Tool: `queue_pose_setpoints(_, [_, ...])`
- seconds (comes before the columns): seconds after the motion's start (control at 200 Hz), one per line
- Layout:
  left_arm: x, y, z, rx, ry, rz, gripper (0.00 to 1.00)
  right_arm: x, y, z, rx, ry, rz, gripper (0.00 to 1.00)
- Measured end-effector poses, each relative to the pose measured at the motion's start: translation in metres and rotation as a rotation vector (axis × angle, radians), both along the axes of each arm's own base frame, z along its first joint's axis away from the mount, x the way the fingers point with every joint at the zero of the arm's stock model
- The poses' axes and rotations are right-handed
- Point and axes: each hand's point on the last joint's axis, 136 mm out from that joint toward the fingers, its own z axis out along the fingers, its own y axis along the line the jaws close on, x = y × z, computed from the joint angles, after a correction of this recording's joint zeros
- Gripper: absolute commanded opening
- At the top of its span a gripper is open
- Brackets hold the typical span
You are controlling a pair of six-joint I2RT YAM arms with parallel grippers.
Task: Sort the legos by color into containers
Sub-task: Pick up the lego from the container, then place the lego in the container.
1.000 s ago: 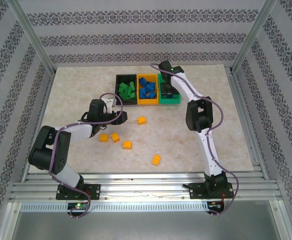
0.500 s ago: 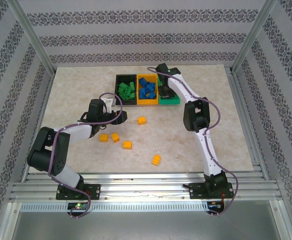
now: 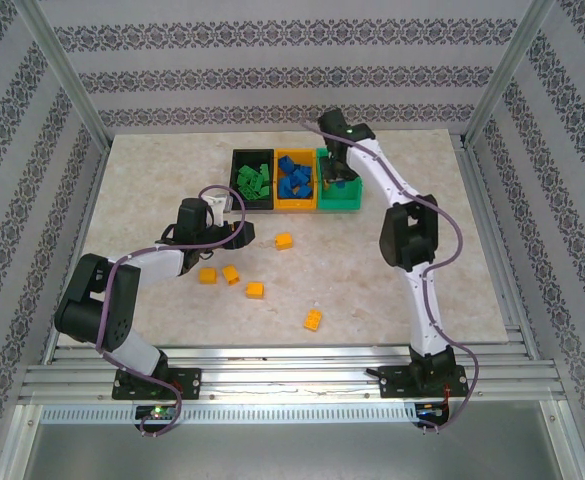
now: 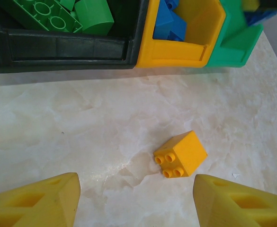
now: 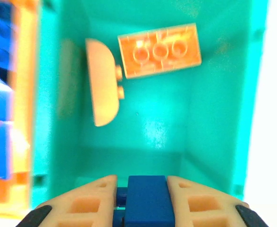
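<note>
My right gripper [image 5: 142,183] is shut on a blue lego [image 5: 146,203] and hangs over the green container [image 3: 340,197], which holds two orange legos [image 5: 159,49]. The yellow-orange container [image 3: 296,203] holds blue legos [image 3: 296,180]. Green legos [image 3: 253,180] lie in the black container [image 3: 236,160]. My left gripper [image 4: 137,198] is open and low over the table, with one orange lego [image 4: 183,153] lying just ahead of its right finger, touching neither finger. In the top view the left gripper [image 3: 255,238] sits left of that lego [image 3: 284,241].
More orange legos lie loose on the marble tabletop [image 3: 152,170]: two side by side [image 3: 208,275], one [image 3: 255,290] to their right and one [image 3: 313,320] nearer the front edge. The three containers stand in a row at the back centre. Frame posts stand at the corners.
The right arm swung slightly left, then back right, and its gripper now hangs over the green container. The left arm and the loose legos have not moved.
</note>
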Motion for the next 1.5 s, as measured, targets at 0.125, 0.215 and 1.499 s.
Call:
queue_pose_setpoints(0.125, [0.000,0.000,0.000,-0.001,-0.002,0.000,0.64,0.006,0.018,0.040,0.102,-0.095,0.034,0.19])
queue_pose_setpoints(0.215, [0.001,0.000,0.001,-0.003,-0.004,0.000,0.64,0.010,0.038,0.050,0.167,-0.128,0.070,0.22])
queue_pose_setpoints(1.499, [0.000,0.000,-0.005,-0.017,0.016,0.019,0.65,-0.139,0.158,-0.087,0.195,0.138,0.327,0.59])
